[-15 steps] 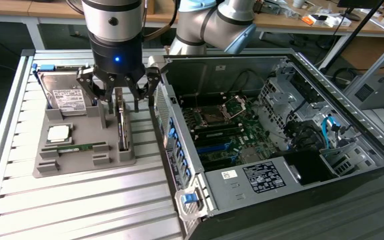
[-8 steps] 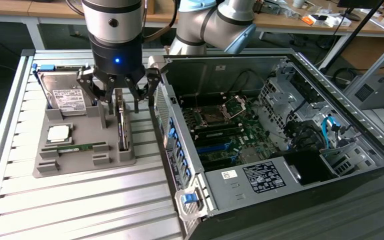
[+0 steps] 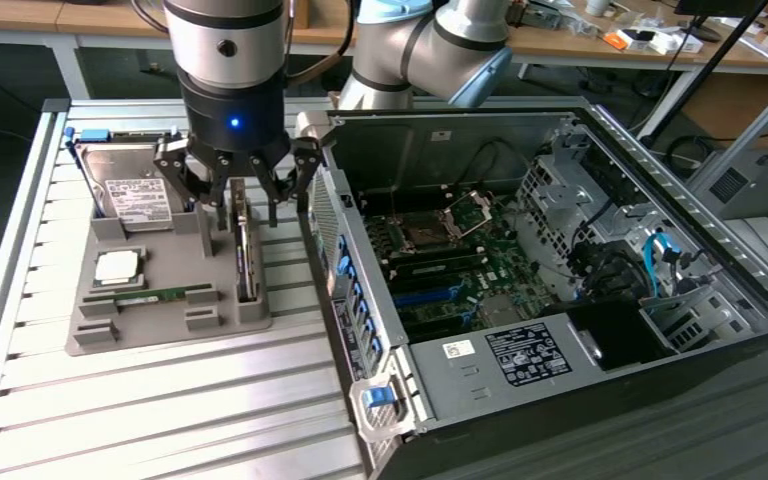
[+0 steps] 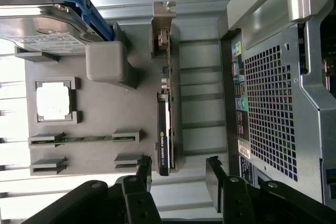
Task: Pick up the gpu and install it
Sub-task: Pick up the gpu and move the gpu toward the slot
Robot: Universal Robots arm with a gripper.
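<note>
Gripper sits low over the gpu, jaws spread wide. The gpu stands on edge in the gray tray, hard drive upright in the same tray. Computer case just beside it, side panel off.

Grey tray, hard drive, memory stick, probably a processor, open computer case

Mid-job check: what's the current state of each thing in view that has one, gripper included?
gripper: open, over the gpu, not gripping it.
gpu: standing on edge in the gray holder, not installed.
hard drive: standing in the holder.
processor chip: lying flat in its holder recess.
memory stick: lying in its holder slot.
computer case: side open, motherboard exposed.
</note>
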